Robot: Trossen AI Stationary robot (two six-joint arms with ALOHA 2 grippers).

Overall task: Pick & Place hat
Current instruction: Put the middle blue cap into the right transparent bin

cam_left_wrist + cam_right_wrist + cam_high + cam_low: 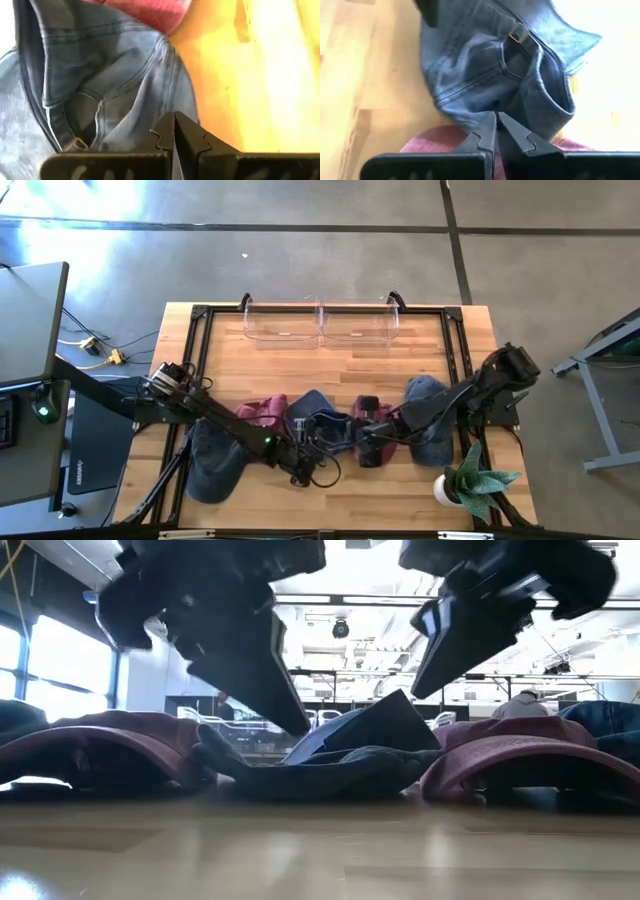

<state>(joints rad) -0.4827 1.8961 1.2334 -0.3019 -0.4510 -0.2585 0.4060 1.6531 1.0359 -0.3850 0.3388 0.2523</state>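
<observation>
denim hat [312, 412] lies midway along the tabletop's [350, 360] front edge, between our left gripper [297, 473] and right gripper [367, 452]. both sets of jaws are closed on nothing, with the left seemingly nearer.

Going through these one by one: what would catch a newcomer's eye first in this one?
Both grippers meet over one blue denim cap at the table's middle front: the left gripper and right gripper are shut, their tips above its fabric. Maroon caps flank it, and two clear bins stand at the far edge.
</observation>
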